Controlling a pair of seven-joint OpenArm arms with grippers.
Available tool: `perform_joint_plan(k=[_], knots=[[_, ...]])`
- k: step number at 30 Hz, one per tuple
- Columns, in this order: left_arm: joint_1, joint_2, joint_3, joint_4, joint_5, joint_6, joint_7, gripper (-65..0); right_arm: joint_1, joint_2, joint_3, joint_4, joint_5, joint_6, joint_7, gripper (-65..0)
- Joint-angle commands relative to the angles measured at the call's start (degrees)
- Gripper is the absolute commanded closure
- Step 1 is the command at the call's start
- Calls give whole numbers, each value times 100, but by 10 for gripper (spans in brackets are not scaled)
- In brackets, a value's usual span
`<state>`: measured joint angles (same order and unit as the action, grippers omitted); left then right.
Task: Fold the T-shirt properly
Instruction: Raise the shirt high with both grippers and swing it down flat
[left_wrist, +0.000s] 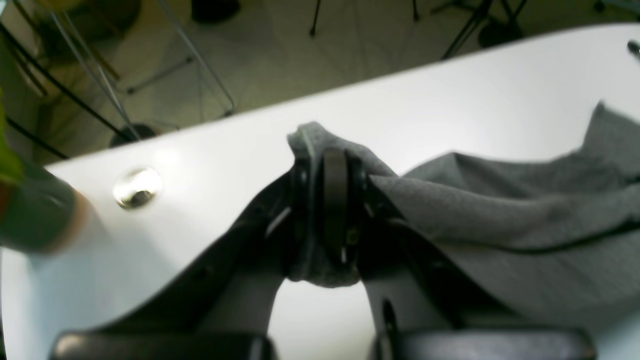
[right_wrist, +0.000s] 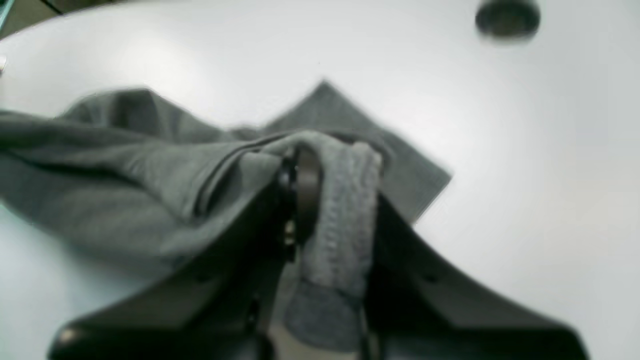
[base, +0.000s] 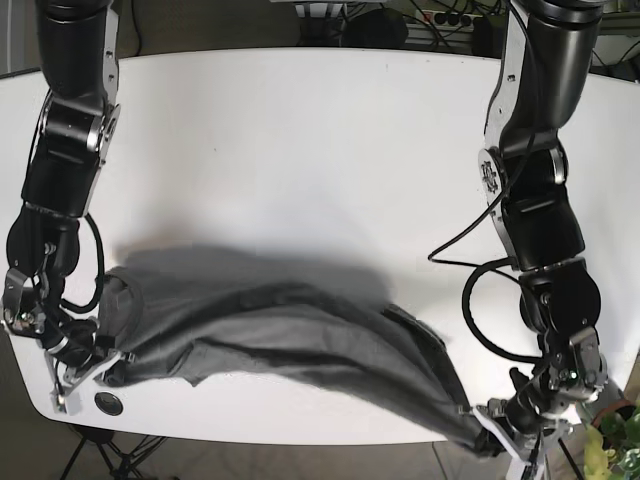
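A grey T-shirt is stretched across the near part of the white table, lifted and sagging between the two arms. My left gripper is shut on a bunched edge of the shirt; in the base view it is at the near right corner. My right gripper is shut on a thick ribbed fold of the shirt; in the base view it is at the near left edge. A flat corner of cloth lies on the table beyond it.
A round hole is in the table near the left front corner; it also shows in the right wrist view. A shiny metal grommet is on the table beside the left gripper. Stands and cables are on the floor past the table's edge.
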<state>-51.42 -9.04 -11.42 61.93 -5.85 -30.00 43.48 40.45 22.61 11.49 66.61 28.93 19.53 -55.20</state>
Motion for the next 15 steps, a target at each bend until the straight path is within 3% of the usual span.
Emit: perform_joint_plan(k=[1, 12, 15], knots=[[-498, -120, 4, 18, -105, -11, -309, 0, 619, 161, -98, -116, 101, 3, 171, -21], [-1913, -525, 4, 53, -97, 200, -397, 0, 2509, 574, -564, -265, 153, 47, -383, -21], [-2107, -569, 12, 150, -114, 191, -318, 0, 2852, 574, -538, -204, 162, 56, -682, -21]])
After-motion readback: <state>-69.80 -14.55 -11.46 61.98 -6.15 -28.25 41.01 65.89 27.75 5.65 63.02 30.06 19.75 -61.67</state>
